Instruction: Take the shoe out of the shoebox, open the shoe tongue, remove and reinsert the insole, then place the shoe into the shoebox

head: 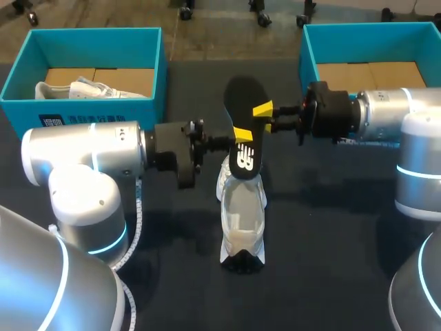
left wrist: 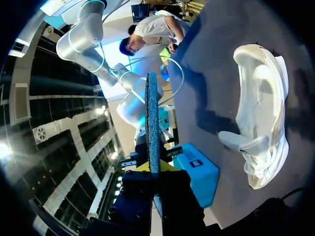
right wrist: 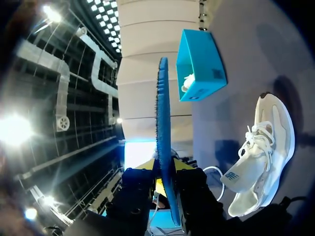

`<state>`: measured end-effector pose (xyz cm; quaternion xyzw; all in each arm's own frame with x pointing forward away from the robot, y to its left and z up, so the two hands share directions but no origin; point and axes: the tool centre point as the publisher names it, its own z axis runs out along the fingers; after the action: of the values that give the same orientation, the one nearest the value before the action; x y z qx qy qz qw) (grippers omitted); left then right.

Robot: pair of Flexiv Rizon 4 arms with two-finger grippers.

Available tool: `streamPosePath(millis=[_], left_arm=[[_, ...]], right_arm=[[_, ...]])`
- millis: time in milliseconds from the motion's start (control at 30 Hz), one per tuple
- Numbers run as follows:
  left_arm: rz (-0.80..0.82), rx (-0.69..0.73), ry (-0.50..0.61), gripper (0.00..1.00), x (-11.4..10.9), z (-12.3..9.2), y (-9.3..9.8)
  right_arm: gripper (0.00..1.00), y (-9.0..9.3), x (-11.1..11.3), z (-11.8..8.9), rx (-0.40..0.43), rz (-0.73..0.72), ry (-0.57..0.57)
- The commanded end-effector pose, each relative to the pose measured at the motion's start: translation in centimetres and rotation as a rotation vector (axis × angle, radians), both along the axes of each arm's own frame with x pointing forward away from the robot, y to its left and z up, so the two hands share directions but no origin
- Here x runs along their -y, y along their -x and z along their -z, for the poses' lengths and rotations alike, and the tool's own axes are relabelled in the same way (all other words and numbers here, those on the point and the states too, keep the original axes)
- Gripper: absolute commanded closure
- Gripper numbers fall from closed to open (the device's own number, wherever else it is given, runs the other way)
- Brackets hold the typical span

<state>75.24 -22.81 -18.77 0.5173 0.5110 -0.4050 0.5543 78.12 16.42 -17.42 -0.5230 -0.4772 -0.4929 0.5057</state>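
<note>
A black insole (head: 246, 96) hangs in the air above the white shoe (head: 241, 214), which lies on the dark table with its heel toward the front edge. My left gripper (head: 241, 134) is shut on the insole's lower part. My right gripper (head: 263, 109) comes in from the right, its yellow tips closed on the insole's edge higher up. In the left wrist view the insole (left wrist: 152, 113) stands edge-on between the fingers, with the shoe (left wrist: 261, 113) off to the side. The right wrist view also shows the insole (right wrist: 163, 132) edge-on between the fingers, beside the shoe (right wrist: 266, 157).
A blue shoebox (head: 83, 107) stands at the back left with a second white shoe (head: 86, 89) inside. Another blue shoebox (head: 308, 58) stands at the back right, behind my right arm. A white cable runs along the table under my left arm.
</note>
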Motion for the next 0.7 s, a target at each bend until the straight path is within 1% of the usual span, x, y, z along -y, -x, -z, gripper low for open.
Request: streamPosePath(millis=[33,200,267,300,367,567,600,633,667,700], left_arm=[[-0.004,0.0,-0.001,1.0,0.2,0.2,0.1],[-0.007,-0.005,0.0,1.0,0.3,0.2,0.1],[-0.009,-0.007,0.002,1.0,0.3,0.2,0.1],[-0.009,-0.007,0.003,1.0,0.3,0.2,0.1],[-0.01,-0.007,0.005,1.0,0.3,0.2,0.1],[-0.006,-0.014,0.008,1.0,0.5,-0.2,0.2],[0.0,-0.026,0.012,0.84,0.4,-0.4,0.3],[0.001,-0.028,0.011,0.33,0.3,-0.6,0.4],[0.004,-0.032,0.008,0.0,0.1,-1.0,0.5],[0.008,-0.036,0.003,0.0,-0.2,-1.3,0.6]], right_arm=[[0.81,-0.2,-0.2,0.1,0.0,-0.001,-0.002],[0.79,-0.2,-0.2,0.1,0.001,0.0,0.0],[0.81,-0.1,-0.1,0.1,0.0,0.0,-0.001],[0.84,-0.1,-0.1,0.2,0.0,-0.001,-0.001],[1.0,-0.1,-0.1,0.2,0.0,-0.003,0.0],[1.0,-0.1,0.0,0.6,-0.003,-0.008,0.001],[1.0,-0.1,0.1,0.7,-0.003,-0.008,0.0],[1.0,-0.1,0.1,0.7,-0.003,-0.007,-0.001],[1.0,-0.1,0.2,0.7,-0.002,-0.008,-0.001],[1.0,0.0,0.3,0.7,0.0,-0.008,-0.002]])
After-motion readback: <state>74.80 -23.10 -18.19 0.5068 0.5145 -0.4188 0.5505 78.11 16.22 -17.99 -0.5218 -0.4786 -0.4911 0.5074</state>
